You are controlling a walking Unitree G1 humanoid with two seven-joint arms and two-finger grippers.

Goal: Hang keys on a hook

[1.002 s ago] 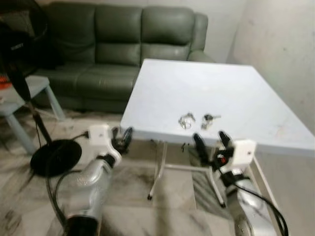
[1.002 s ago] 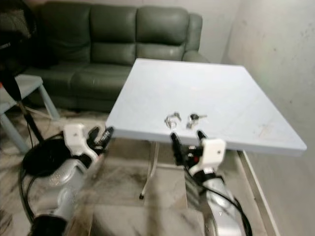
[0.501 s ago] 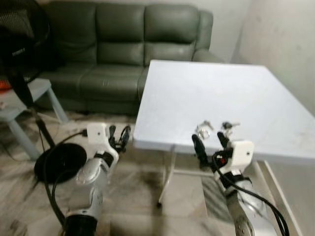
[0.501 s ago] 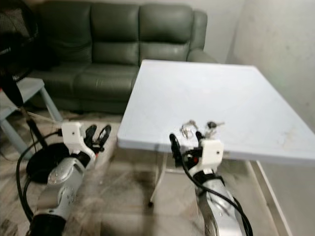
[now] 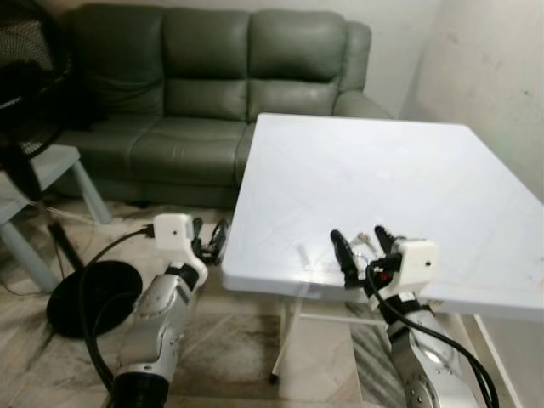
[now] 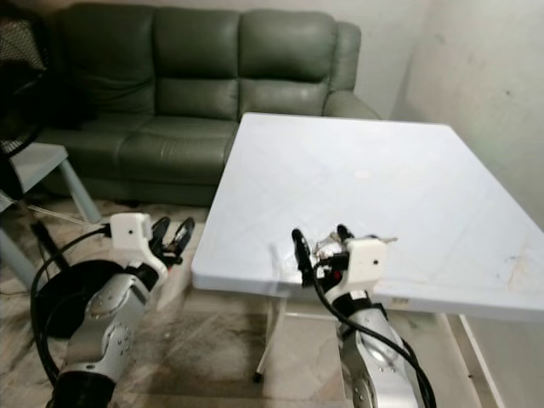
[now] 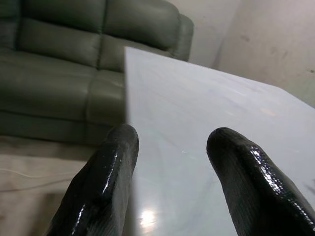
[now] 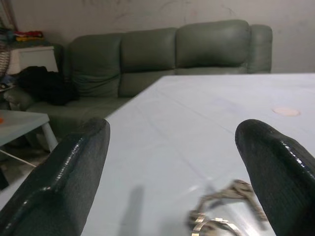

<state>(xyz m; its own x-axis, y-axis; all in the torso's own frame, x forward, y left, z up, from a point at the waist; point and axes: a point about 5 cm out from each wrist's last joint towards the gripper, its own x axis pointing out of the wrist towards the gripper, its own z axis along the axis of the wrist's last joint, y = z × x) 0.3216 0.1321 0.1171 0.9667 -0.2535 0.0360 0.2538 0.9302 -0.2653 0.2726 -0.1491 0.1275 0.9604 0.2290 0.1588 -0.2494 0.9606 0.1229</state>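
A small bunch of silver keys [image 5: 364,241] lies on the white table [image 5: 391,170], close to its near edge. My right gripper [image 5: 361,246] hovers open just over that edge, one black finger on each side of the keys. In the right wrist view the keys [image 8: 221,206] lie on the tabletop between the two spread fingers [image 8: 69,172], untouched. My left gripper [image 5: 209,235] is held open beside the table's left near corner, higher than the top. The left wrist view looks along its fingers [image 7: 106,177] at the table edge.
A dark green sofa [image 5: 212,76] stands behind the table. At the left are a standing fan with a round black base [image 5: 89,293] and a pale side table [image 5: 42,166]. A bare wall [image 5: 493,68] runs along the right. Metal table legs [image 5: 285,344] stand below the top.
The camera has come closer to the table. My right gripper has gone from in front of the table's edge to over it, so the keys now lie between its fingers. The left arm has moved forward too.
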